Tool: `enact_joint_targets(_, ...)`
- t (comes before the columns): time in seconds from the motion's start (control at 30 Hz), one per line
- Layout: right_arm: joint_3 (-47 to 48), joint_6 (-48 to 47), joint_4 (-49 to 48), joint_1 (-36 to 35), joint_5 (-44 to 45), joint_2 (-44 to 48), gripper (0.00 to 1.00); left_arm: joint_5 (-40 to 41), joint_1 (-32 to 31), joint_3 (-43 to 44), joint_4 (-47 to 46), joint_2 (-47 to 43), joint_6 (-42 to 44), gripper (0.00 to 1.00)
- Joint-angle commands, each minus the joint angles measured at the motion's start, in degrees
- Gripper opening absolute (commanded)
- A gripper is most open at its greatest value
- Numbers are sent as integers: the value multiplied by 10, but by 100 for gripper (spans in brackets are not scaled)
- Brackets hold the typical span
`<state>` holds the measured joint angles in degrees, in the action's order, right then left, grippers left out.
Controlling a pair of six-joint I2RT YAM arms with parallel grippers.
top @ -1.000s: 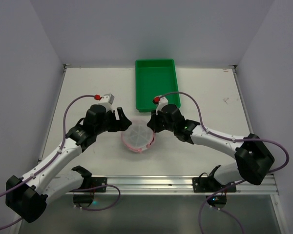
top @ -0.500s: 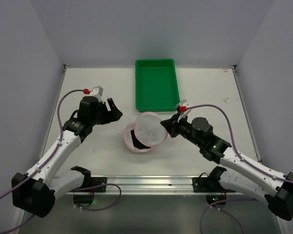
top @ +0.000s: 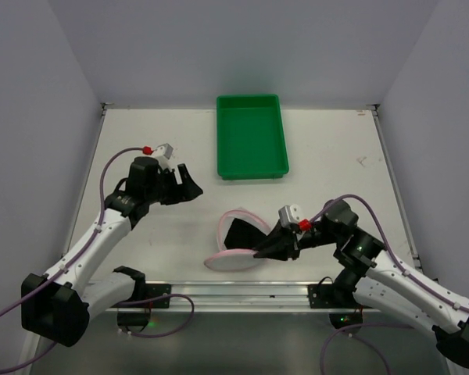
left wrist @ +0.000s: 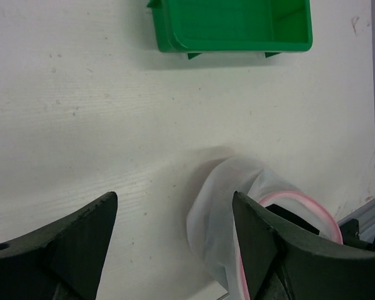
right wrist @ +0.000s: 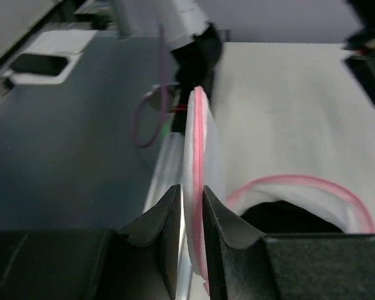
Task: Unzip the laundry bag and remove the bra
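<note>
Drum-shaped white mesh laundry bag with pink zipper trim (top: 236,234) now dragged toward near bench (top: 141,141) edge, round flap (top: 228,261) peeled down, dark bra (top: 239,232) exposed. Right tool (top: 259,251) pinching flap; left tool (top: 189,180) spread, well apart. Looks unzipped; extraction next.

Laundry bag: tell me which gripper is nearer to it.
Right. The right gripper is closed around the laundry bag flap at its near-right side; the left gripper hangs open, apart, to its far left.

My left arm reaches forward and my left hand (top: 184,184) hangs with its fingers spread wide. My right arm bends low, pointing left. My right hand (top: 267,248) pinches the rim of the laundry bag (top: 228,260) between close-set fingers.
</note>
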<state>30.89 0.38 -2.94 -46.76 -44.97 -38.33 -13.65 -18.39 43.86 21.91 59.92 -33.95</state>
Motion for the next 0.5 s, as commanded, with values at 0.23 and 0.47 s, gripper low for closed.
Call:
enact_joint_targets(0.23, 43, -152, 193, -29, -301, -30, 42, -117, 3, 2, -18, 0, 50, 77)
enact_joint_targets(0.47, 64, 42, 145, -29, 99, -63, 56, -151, -15, -3, -24, -3, 57, 77)
